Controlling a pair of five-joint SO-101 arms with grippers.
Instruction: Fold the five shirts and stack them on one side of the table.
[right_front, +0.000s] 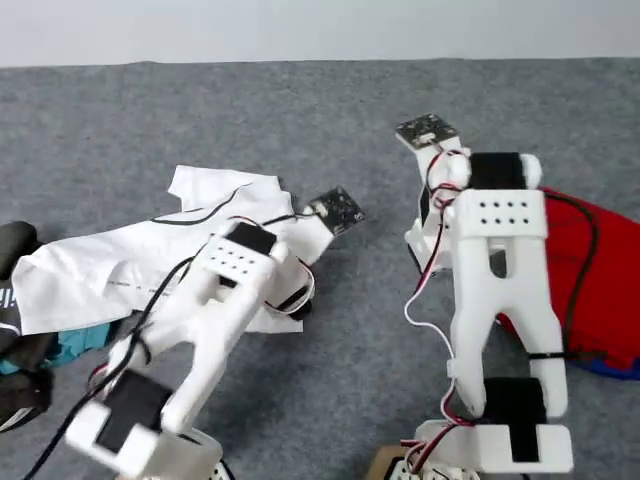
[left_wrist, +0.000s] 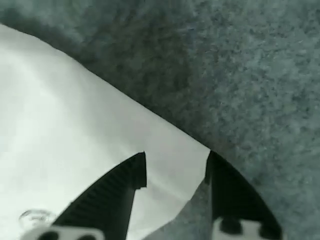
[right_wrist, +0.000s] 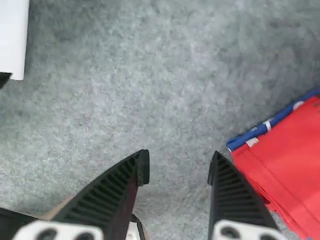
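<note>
A crumpled white shirt (right_front: 120, 265) lies spread at the table's left. My left arm (right_front: 235, 270) hangs over the shirt's right edge. In the left wrist view the left gripper (left_wrist: 175, 170) is open, its fingers straddling a corner of the white shirt (left_wrist: 75, 130) where the cloth meets grey felt. A folded red shirt (right_front: 590, 270) rests at the right edge on top of a blue one (right_front: 612, 368). My right gripper (right_wrist: 177, 167) stands open over bare felt, with the red shirt (right_wrist: 285, 170) and its blue edge (right_wrist: 270, 122) just beside it.
Black (right_front: 18, 250) and teal (right_front: 75, 345) garments are heaped at the far left, partly under the white shirt. The grey felt table (right_front: 350, 110) stretches to the back. A brown object (right_front: 385, 465) sits at the front edge by the right arm's base.
</note>
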